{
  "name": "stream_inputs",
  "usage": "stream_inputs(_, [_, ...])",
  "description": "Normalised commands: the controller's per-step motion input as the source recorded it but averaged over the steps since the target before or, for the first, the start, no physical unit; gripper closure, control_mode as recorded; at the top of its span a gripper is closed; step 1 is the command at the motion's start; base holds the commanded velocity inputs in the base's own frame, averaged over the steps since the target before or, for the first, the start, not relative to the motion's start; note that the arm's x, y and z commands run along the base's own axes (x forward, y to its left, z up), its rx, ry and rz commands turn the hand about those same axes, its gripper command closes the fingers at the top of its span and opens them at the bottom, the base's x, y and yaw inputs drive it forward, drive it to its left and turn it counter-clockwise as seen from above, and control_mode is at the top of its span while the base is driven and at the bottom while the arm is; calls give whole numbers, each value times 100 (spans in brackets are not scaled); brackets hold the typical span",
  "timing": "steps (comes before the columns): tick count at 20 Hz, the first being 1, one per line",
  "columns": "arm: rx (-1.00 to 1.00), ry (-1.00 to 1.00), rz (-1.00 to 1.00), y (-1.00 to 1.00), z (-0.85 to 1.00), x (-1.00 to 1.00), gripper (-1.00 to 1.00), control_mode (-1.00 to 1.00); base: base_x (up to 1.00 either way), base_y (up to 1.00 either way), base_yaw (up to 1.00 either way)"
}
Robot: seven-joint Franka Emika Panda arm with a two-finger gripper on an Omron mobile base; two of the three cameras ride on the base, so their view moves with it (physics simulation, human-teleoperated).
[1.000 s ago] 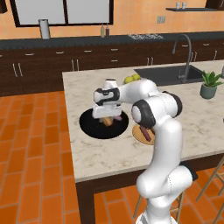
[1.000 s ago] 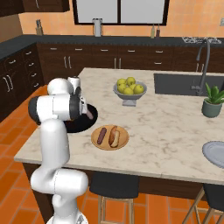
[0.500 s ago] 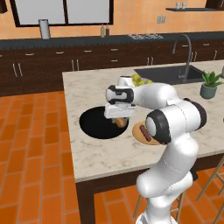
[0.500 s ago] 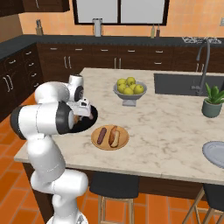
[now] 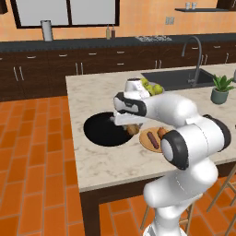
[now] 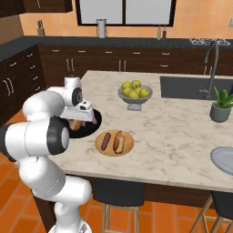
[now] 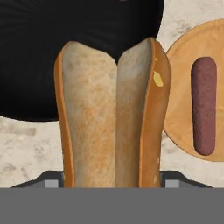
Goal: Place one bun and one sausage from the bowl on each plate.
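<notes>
The hand point(image 5: 130, 125) is closed on a bun point(image 7: 111, 113), which stands up between its fingers, the split, pale inside facing the hand camera and the orange-tan crust along both edges. In the left base view the bun point(image 5: 134, 129) hangs under the hand at the right edge of the black bowl point(image 5: 102, 130), between the bowl and the wood plate point(image 5: 146, 139). In the right base view the hand point(image 6: 81, 119) sits over the near rim of the bowl point(image 6: 86, 129), with the bun point(image 6: 75, 124) showing as a small tan patch below it.

The wood plate point(image 6: 114, 142) lies just right of the bowl on the marble counter point(image 6: 173, 123) and carries a sausage point(image 6: 106, 140) and a second bun point(image 6: 119, 141) side by side. From the hand camera the plate point(image 7: 179, 100) shows to the right of the held bun, with the sausage point(image 7: 204, 105) lying on it. The grey plate point(image 6: 224, 160) rests well apart at the counter's right end. A footed bowl of fruit point(image 6: 134, 94) stands behind the wood plate
</notes>
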Motion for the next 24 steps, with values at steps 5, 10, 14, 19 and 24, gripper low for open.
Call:
stream_inputs(5, [0, 0, -11, -53, 45, -23, 100, -100, 0, 0, 0])
stream_inputs(10, [-1, 0, -5, -20, 0, -15, 100, -100, 0, 0, 0])
stream_inputs(14, [0, 0, 0, -40, 0, 0, 100, -100, 0, 0, 0])
stream_inputs(19, [0, 0, 0, -9, 0, 1, 100, 100, 0, 0, 0])
stream_inputs(24, [0, 0, 0, 0, 0, 0, 100, 100, -21, -15, -2])
